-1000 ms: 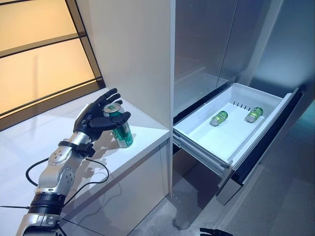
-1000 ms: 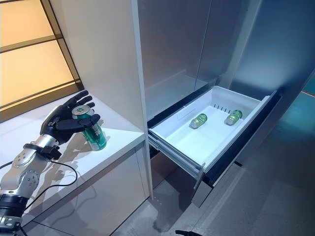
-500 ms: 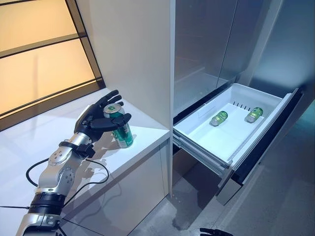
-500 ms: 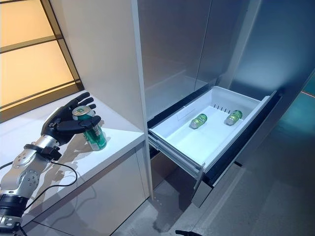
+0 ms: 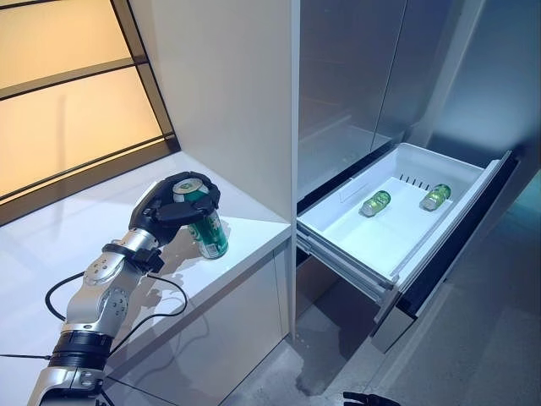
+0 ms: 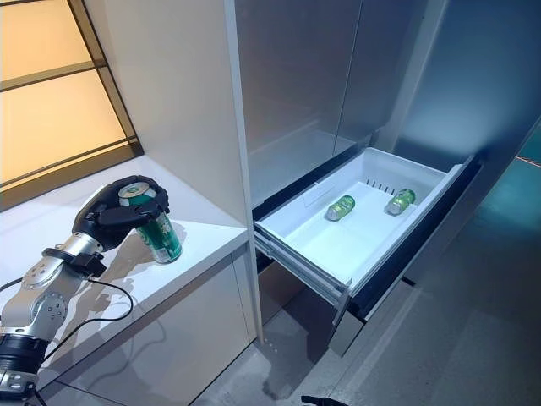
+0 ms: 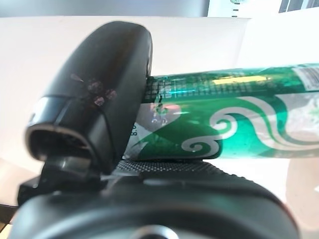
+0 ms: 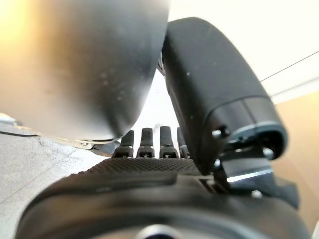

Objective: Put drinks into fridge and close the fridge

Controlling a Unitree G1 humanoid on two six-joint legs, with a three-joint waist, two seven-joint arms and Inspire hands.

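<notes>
Three green drink cans are seen in all. One can (image 5: 205, 228) stands on the white worktop (image 5: 245, 227), near its front corner beside the tall white cabinet panel (image 5: 228, 93). Its long axis is close to vertical, tilted slightly, with the silver top (image 5: 188, 188) pointing up and leaning toward the window side, and the base resting on the worktop. The left hand (image 5: 169, 211) is closed around the upper part of this can: the fingers (image 5: 205, 191) are curled over the rim from the far side and the thumb is pressed against the near side, as is confirmed in the left wrist view, where the thumb (image 7: 99, 94) is laid against the green wall of the can (image 7: 234, 119).

The other two cans lie on their sides in the white drawer (image 5: 338, 222) of the fridge (image 5: 372, 68), which is pulled fully out. The nearer lying can (image 5: 376, 203) and the farther lying can (image 5: 436, 197) are set well apart, both toward the back half of the drawer, with their long axes roughly parallel and directed across the drawer from side to side. The front part of the drawer floor is bare.

The right hand (image 8: 219, 99) is shown mainly in its own wrist view, where its fingers (image 8: 149, 142) are seen in a row, relaxed and straight, holding nothing. A grey floor (image 5: 338, 355) lies below the drawer.
</notes>
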